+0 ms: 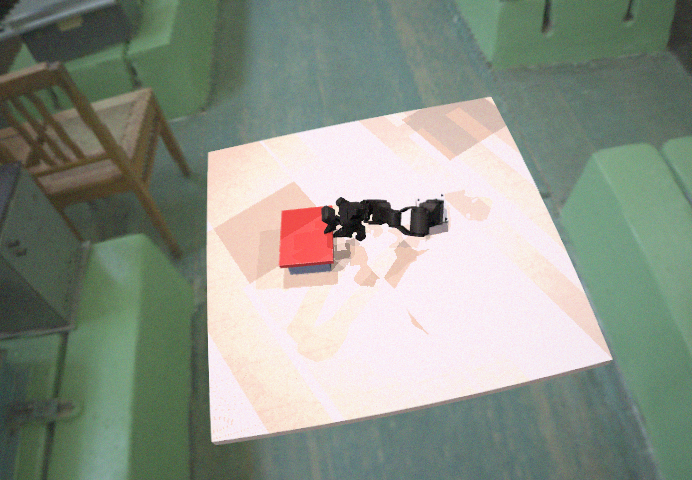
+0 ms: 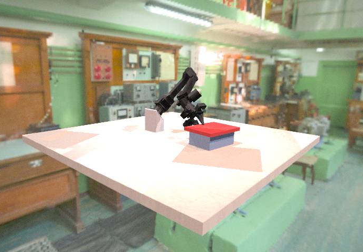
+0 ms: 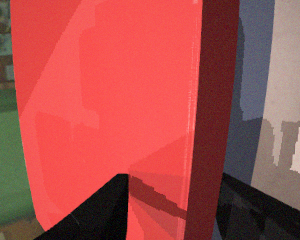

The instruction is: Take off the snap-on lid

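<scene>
The red lid (image 1: 301,240) (image 2: 213,128) (image 3: 140,75) lies level on top of the blue-grey storage box (image 1: 310,270) (image 2: 199,142) (image 3: 256,65) and overhangs its walls. The box stands on the table (image 1: 415,367) (image 2: 128,166). My gripper (image 1: 330,226) (image 2: 194,124) (image 3: 170,184) is shut on the lid's edge on the side facing the arm base. In the wrist view one finger lies over the lid's top face and the other is below its dark red rim, beside the box wall. The lower fingertip's contact is hidden.
The arm's base (image 1: 433,217) (image 2: 153,120) stands on the table, across from the box. The table's edges show all round in the top view. Shadows of the arm and box fall on the table top.
</scene>
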Tool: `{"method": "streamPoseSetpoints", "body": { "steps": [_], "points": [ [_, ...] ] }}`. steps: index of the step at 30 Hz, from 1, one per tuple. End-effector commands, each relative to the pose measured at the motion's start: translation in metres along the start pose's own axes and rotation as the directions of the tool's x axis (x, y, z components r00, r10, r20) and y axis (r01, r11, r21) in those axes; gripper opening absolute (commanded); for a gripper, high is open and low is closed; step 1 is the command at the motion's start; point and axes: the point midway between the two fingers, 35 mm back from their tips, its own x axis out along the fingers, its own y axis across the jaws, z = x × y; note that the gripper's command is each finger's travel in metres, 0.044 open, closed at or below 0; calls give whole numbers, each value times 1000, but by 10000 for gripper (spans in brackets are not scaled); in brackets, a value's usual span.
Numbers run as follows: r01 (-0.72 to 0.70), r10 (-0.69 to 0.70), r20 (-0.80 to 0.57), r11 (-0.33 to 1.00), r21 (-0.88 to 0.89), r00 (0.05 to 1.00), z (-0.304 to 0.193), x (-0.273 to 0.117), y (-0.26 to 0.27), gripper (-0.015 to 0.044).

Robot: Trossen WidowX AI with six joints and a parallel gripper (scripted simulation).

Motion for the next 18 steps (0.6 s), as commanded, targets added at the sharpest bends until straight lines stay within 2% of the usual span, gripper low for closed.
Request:
{"method": "streamPoseSetpoints", "body": {
  "steps": [1,18],
  "points": [
    [-4,4,3,1000,3,1000,0,0,1,0],
    [0,0,0,1000,0,1000,0,-2,2,0]
  ]
}}
